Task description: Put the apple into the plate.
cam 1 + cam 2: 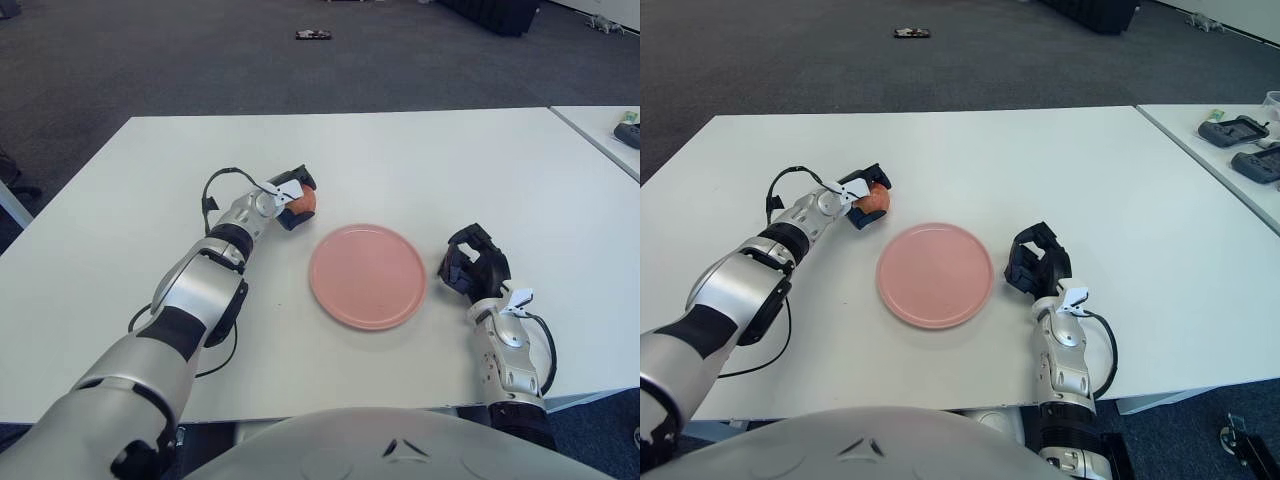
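Observation:
An orange-red apple (pixel 304 201) sits on the white table (pixel 420 160), up and to the left of the pink plate (pixel 367 275). My left hand (pixel 293 198) reaches across to it, its dark fingers curled around the apple, which is partly hidden by them. The plate is empty, near the table's middle. My right hand (pixel 473 263) shows just right of the plate, fingers curled and holding nothing.
A second white table (pixel 1240 150) at the right carries dark devices (pixel 1232 130). A small dark object (pixel 313 35) lies on the grey carpet beyond the table. A black cable (pixel 215 185) loops at my left wrist.

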